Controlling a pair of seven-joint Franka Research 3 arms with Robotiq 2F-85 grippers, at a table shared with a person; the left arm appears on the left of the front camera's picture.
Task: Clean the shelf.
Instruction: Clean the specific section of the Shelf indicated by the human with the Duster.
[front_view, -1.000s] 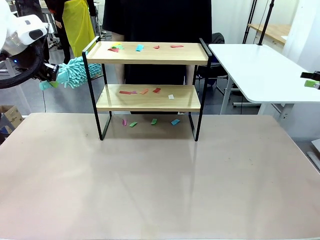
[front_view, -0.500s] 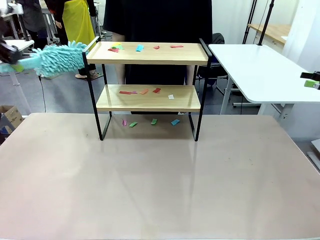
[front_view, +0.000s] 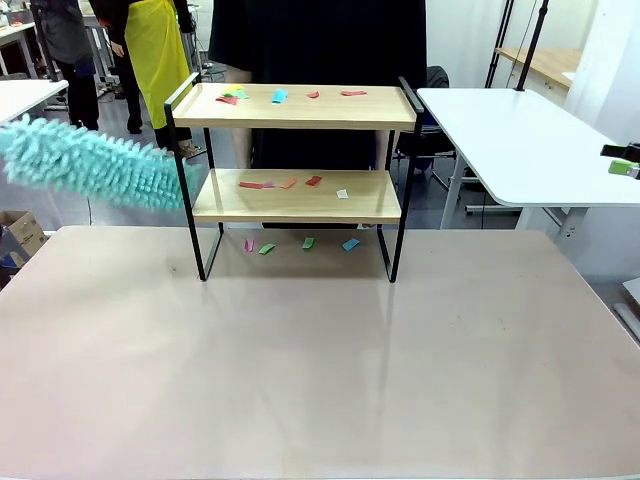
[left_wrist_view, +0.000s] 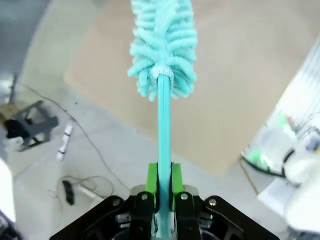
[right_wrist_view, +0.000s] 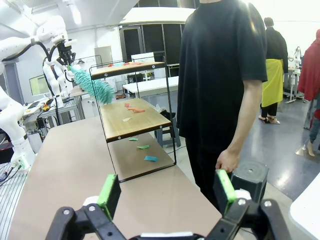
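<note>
Teal fluffy duster (front_view: 95, 165), pinched in my left gripper (left_wrist_view: 164, 182), slants toward the black-framed wooden shelf (front_view: 375, 108) for sweeping; right gripper (right_wrist_view: 167, 190) gapes empty.

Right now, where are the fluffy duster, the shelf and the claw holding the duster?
duster (front_view: 100, 168), front view, middle of its fluffy turquoise head.
shelf (front_view: 385, 110), front view, bare wood of the top board.
left claw (left_wrist_view: 164, 177), left wrist view, between its green pads, shut on the handle.
</note>
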